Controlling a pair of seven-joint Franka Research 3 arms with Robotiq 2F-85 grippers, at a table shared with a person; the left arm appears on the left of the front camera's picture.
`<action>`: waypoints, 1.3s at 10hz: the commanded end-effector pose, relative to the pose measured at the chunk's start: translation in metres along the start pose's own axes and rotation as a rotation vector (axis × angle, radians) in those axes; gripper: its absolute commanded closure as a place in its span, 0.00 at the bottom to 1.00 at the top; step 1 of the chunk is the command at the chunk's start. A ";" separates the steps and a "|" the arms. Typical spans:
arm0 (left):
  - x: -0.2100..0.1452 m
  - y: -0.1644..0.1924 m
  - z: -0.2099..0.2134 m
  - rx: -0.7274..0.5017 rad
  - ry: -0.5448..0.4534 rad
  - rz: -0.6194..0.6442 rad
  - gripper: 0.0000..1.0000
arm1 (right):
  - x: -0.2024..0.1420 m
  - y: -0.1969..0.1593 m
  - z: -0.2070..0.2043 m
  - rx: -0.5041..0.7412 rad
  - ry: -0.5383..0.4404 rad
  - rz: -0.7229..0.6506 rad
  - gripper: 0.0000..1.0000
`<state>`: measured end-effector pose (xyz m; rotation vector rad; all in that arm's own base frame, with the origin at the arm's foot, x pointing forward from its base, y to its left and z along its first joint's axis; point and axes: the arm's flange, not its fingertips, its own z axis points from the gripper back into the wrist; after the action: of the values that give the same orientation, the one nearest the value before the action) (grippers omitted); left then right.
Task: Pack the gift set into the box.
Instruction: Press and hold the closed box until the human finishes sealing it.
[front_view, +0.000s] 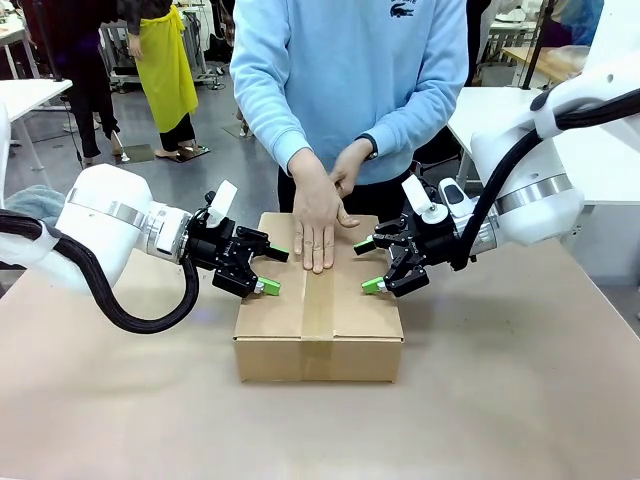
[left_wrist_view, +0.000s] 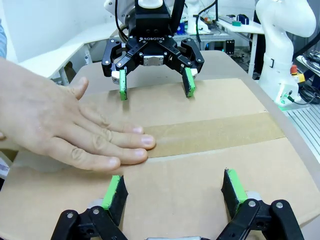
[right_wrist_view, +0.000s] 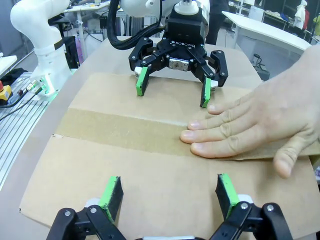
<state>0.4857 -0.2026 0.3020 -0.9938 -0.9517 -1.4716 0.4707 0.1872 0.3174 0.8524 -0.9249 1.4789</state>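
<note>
The big tan table (front_view: 520, 400) holds everything. In the middle of it sits the box (front_view: 318, 345), brown and plain, with its top flaps folded shut. A strip of brown tape (front_view: 318, 300) runs down the middle seam of the box top. The gift set cannot be seen with the box closed like this.

A person in a light blue sweatshirt (front_view: 335, 80) stands behind the box, at the far side of the table. The shirt has a small dark logo with letters near the chest, but they are too small to read. One hand (front_view: 317, 215) lies flat on the box top with the fingers spread, pressing on the flaps at the far end of the tape. The other hand (front_view: 350, 165) is held up just behind it, above the far edge of the box.

The left gripper (front_view: 268, 270) hangs over the left edge of the box top. Its green pads are spread wide apart and hold nothing. The right gripper (front_view: 365, 265) hangs over the right edge of the box top, facing the left one across the tape. Its pads are spread wide too, with nothing between them. In the left wrist view the word ROBOTIQ is printed in white on the black body of the right gripper (left_wrist_view: 155, 85)
</note>
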 end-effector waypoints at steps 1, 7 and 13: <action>0.000 -0.002 0.000 -0.003 0.002 -0.009 0.00 | -0.002 0.002 0.001 -0.005 0.007 0.022 0.00; 0.000 -0.002 0.000 -0.003 0.002 -0.009 0.00 | -0.002 0.002 0.001 -0.005 0.007 0.022 0.00; 0.000 -0.002 0.000 -0.003 0.002 -0.009 0.00 | -0.002 0.002 0.001 -0.005 0.007 0.022 0.00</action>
<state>0.4857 -0.2031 0.3028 -0.9945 -0.9530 -1.4731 0.4707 0.1872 0.3174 0.8524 -0.9250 1.4790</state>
